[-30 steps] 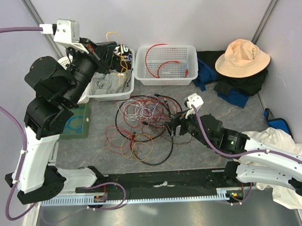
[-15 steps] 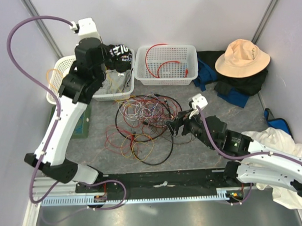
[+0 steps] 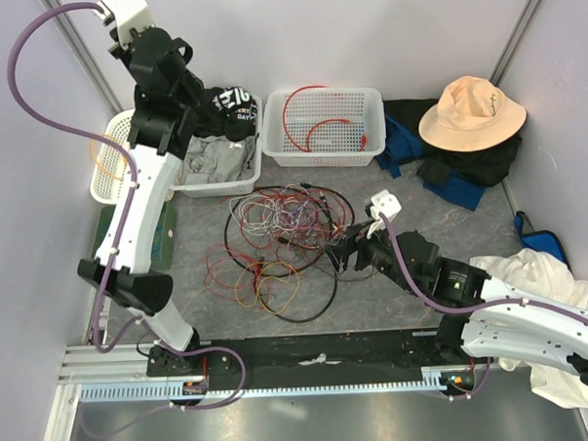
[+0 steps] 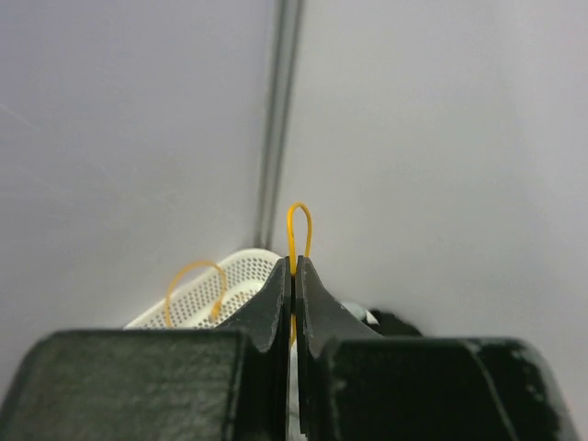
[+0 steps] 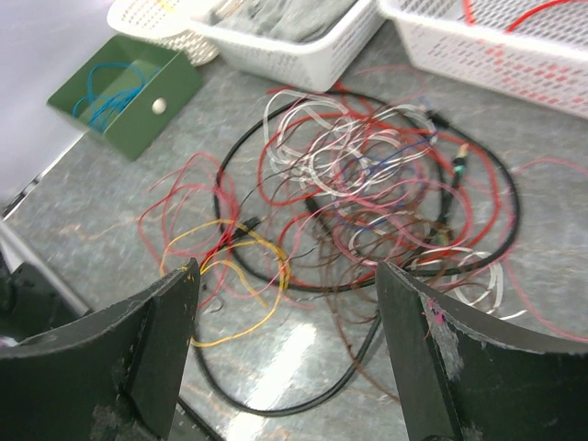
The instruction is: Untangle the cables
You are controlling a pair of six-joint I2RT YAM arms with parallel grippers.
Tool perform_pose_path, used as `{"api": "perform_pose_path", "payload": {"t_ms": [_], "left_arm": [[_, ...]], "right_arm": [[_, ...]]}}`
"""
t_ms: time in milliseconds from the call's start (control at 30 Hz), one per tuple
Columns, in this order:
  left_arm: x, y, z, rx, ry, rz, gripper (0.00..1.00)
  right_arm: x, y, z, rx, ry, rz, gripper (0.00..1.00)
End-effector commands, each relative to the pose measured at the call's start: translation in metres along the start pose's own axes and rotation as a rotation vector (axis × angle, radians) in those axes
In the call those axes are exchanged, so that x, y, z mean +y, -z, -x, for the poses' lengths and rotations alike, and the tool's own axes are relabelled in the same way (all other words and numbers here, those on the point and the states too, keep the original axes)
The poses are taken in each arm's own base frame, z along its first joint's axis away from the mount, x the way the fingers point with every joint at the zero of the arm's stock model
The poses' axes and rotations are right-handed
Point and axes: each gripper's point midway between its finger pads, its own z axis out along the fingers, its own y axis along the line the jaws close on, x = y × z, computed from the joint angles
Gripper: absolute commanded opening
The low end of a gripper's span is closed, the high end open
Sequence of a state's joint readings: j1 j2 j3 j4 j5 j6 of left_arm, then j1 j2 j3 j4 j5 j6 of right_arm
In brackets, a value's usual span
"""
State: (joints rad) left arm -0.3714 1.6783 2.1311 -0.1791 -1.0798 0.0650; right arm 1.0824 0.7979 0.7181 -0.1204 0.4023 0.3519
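Lying in a loose heap on the grey table, between the far baskets and the arm bases: the cables, red, white, yellow and black loops knotted through one another. Hovering just right of that heap, fingers spread wide with nothing between them: right gripper, the tangle straight ahead in its wrist view. Raised high at the far left corner, fingers pressed together on a thin yellow wire looping up past the tips: left gripper. Below it, a round white basket holding an orange wire loop.

Crowding the far edge: a rectangular basket of grey clothing, a second basket with red wires inside, a black garment with white lettering. Left of the heap, a green box with blue wire in it. On the right, a tan hat resting on dark cloth, and white cloth beside the right arm.

Against half a second ago: left arm stretched farther out, wrist moved toward the far left corner. Against a second ago: unfolded from a crouch over the clothing basket. Right gripper and heap about where they were
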Motion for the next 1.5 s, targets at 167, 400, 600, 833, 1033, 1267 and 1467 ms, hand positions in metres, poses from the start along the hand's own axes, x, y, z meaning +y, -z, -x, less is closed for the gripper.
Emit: {"api": "perform_pose_path", "payload": {"t_ms": [167,400,600,833,1033,1267,1467], "left_arm": [[0.086,-0.068,-0.001,-0.119,0.069,0.428,0.02],[0.094,-0.071,-0.040,-0.130,0.069,0.595,0.02],[0.101,-0.068,-0.078,-0.077,-0.012,0.663,0.03],[0.124,-0.043,-0.128,0.020,-0.077,0.707,0.02],[0.135,-0.017,-0.171,0.032,-0.100,0.674,0.06],[0.136,-0.017,-0.209,0.036,-0.111,0.674,0.06],[0.147,-0.039,-0.223,0.032,-0.130,0.735,0.02]], "right_arm": [[0.016,-0.015,-0.044,0.129,-0.022,0.072,0.84],[0.025,-0.031,-0.073,0.197,-0.035,0.100,0.84],[0.025,-0.030,-0.076,0.184,-0.070,0.108,0.84],[0.019,-0.020,-0.076,0.168,-0.084,0.105,0.84],[0.020,-0.015,-0.077,0.167,-0.104,0.118,0.84],[0.019,-0.012,-0.077,0.162,-0.119,0.117,0.83],[0.014,-0.011,-0.081,0.167,-0.116,0.100,0.83]]}}
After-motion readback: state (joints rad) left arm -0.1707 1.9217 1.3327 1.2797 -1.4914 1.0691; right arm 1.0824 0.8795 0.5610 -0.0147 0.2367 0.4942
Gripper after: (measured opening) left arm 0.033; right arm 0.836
